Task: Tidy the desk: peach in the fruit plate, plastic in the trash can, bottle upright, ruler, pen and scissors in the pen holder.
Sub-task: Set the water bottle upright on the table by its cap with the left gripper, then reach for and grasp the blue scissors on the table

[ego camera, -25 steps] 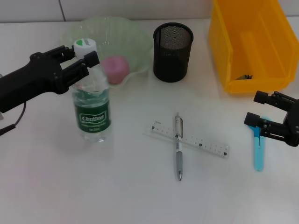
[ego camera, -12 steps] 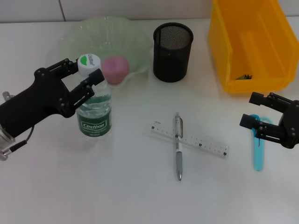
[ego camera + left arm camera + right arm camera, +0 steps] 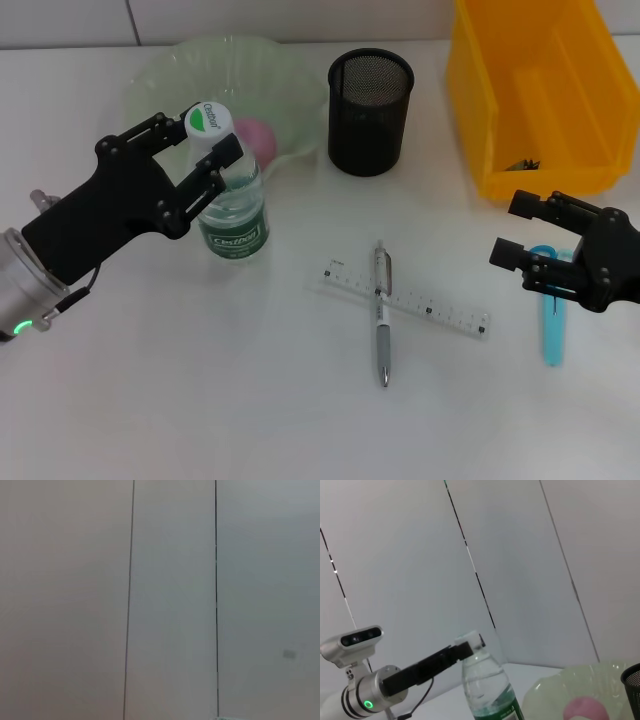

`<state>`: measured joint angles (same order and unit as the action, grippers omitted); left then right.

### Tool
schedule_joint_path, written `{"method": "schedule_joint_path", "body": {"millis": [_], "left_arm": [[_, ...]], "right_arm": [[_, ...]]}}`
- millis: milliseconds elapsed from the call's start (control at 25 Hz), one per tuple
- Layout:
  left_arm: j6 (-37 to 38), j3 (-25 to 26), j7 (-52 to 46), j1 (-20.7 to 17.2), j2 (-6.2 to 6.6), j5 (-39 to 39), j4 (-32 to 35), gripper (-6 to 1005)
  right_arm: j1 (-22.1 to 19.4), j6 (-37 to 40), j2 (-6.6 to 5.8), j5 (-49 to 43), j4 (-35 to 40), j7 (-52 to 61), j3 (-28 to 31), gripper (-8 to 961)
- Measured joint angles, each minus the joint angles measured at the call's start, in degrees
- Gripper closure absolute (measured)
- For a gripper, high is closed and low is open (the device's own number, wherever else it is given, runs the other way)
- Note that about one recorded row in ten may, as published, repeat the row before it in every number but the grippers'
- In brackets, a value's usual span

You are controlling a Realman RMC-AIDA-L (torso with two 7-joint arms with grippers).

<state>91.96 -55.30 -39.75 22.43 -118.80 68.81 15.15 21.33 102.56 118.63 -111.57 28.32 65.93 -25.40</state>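
White laminate table (image 3: 250, 400) carries the whole scene. Largest on it, a yellow plastic bin (image 3: 535, 95) sits at the far right, a few dark scraps lying in its bottom. At far left, a pale green translucent scalloped fruit plate (image 3: 290, 85) holds a pink peach (image 3: 258, 135).

Reaching in from the left, the black left end effector (image 3: 190, 150) is clenched on the neck of a clear plastic water bottle with a green label and white-and-green cap (image 3: 232, 205); the bottle stands near upright just in front of the plate, its base at the table, though contact cannot be confirmed. The right wrist view shows the same bottle (image 3: 487, 682) gripped just below its cap.

On the right, the black right end effector (image 3: 530, 235) hovers with its fingers spread apart over the blue-handled scissors (image 3: 552, 325), which lie flat in front of the bin.

Between plate and bin stands a black wire-mesh cylindrical pen holder (image 3: 370, 100).

Near the table's centre, a clear plastic ruler (image 3: 440, 312) lies flat, and a silver ballpoint pen (image 3: 383, 325) lies across it.
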Motion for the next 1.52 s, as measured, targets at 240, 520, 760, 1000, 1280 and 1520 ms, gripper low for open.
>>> {"method": "schedule_joint_path", "body": {"millis": [240,520,760,1000,1280,1520], "left_arm": [[-4.61,-0.44,1.34,2.03,-0.03,-0.34,-2.36,556],[-5.63,-0.2,0.79,2.31,-0.27,-0.43,-3.9,557],[-5.0,-0.02,-0.68,1.92,-0.1,-0.53,-3.92,506],[0.78,1.01,-0.98,-0.68,0.22,-3.34,-3.07,281],[11.53,0.62,-6.35,-7.35,3.14,-2.81,2.32,166],[16.08,-3.22,-11.67,-10.07,6.92,9.99,5.73,167]], "right_arm": [[0.03,0.01,0.25,0.06,-0.02,-0.48,0.0,161],[0.16,-0.04,0.29,0.23,-0.05,-0.58,0.0,161],[0.38,0.2,0.28,0.2,-0.11,-0.57,0.01,161],[0.45,1.15,0.28,0.22,-0.11,-0.59,0.08,161],[-0.01,4.46,-0.09,0.27,0.31,-0.54,0.02,161],[0.23,5.74,-2.16,-0.38,2.62,3.92,-0.1,162]]}}
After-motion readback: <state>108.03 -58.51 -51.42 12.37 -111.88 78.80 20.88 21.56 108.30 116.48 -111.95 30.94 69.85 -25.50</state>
